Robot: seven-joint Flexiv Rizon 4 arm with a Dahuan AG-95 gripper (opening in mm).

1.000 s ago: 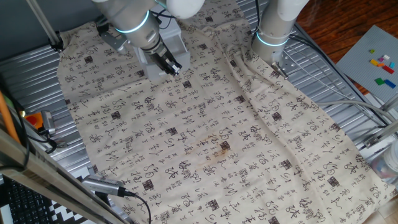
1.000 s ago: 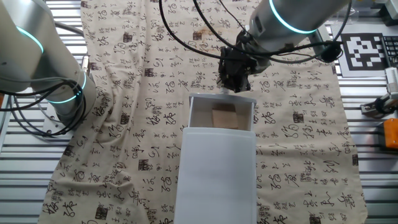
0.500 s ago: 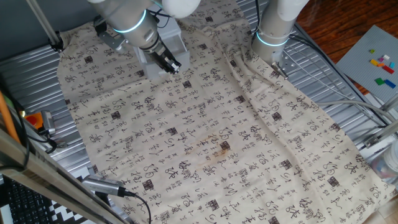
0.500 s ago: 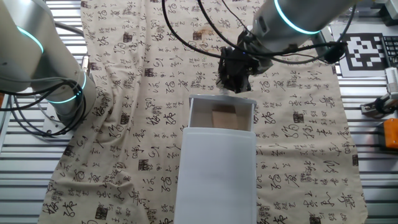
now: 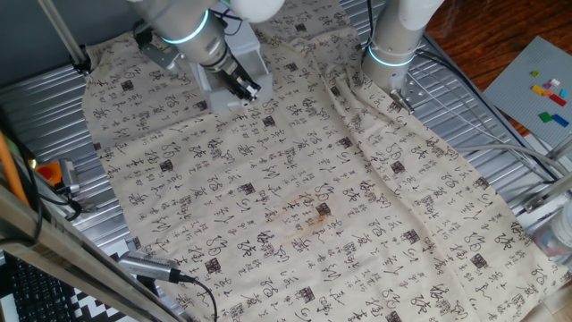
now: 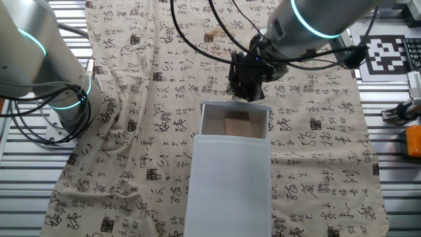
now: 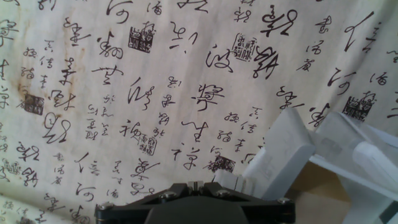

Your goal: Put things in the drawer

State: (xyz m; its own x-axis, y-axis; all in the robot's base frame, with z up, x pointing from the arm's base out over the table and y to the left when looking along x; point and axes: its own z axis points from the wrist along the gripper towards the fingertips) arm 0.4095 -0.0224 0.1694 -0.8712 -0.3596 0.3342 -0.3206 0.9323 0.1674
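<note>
The white drawer unit (image 6: 229,184) stands on the printed cloth with its tray (image 6: 261,112) slid open toward my gripper. The light-tan wooden cube (image 6: 237,124) lies inside the tray. My gripper (image 6: 244,93) hangs just beyond the tray's front face, shut and empty. In one fixed view the gripper (image 5: 251,92) sits in front of the drawer (image 5: 257,61), which my arm mostly hides. In the hand view the fingertips (image 7: 194,185) meet at the bottom edge, and the drawer's white front (image 7: 287,155) lies to the lower right with a tan patch (image 7: 318,188) inside the tray.
A second arm stands on the cloth (image 5: 398,40), also in the other fixed view (image 6: 46,66). An orange-brown stain marks the cloth (image 5: 315,216). A grey plate with coloured bricks (image 5: 539,85) lies at the far right. Black cables loop above the gripper (image 6: 197,39).
My gripper has drifted slightly toward the drawer's front and a little to the side. The drawer, the cube and the second arm have not moved.
</note>
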